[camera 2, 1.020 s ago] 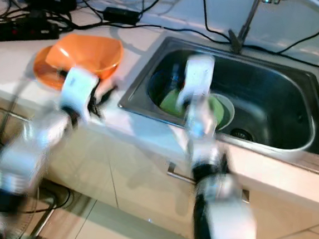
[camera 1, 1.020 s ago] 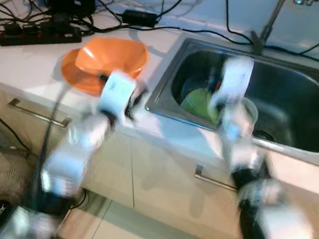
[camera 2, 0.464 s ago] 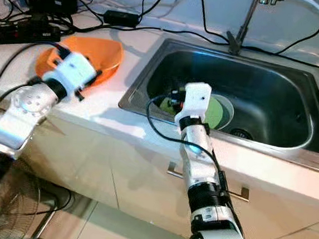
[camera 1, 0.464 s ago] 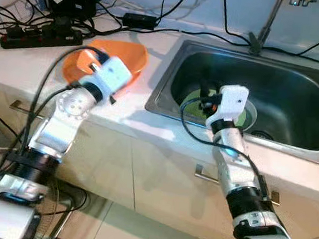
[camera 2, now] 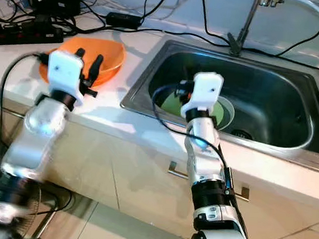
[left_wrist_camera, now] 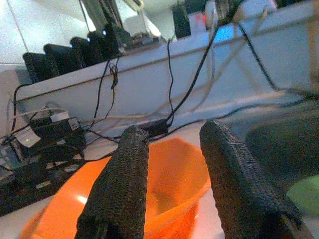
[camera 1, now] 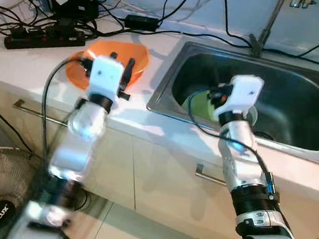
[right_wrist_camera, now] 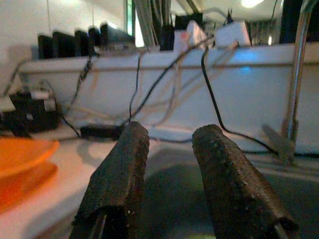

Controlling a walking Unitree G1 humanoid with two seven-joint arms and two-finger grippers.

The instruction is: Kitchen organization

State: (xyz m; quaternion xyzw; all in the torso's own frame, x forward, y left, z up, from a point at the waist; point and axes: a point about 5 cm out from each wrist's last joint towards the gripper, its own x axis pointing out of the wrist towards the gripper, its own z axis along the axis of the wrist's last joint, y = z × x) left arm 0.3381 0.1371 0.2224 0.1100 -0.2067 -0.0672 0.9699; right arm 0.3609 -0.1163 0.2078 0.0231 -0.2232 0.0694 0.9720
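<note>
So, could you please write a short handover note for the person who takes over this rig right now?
Left gripper: jaws open, holding nothing, raised over the orange bowl, which sits on an orange plate on the counter.
Right gripper: jaws open, holding nothing, raised at the near edge of the sink.
A green plate and a clear bowl lie in the sink.
Done: nothing grasped.
Left: pick up and sort the dishes.

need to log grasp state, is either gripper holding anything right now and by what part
Nothing is held. The left gripper is open in front of the orange bowl; the right gripper is open at the sink.
</note>
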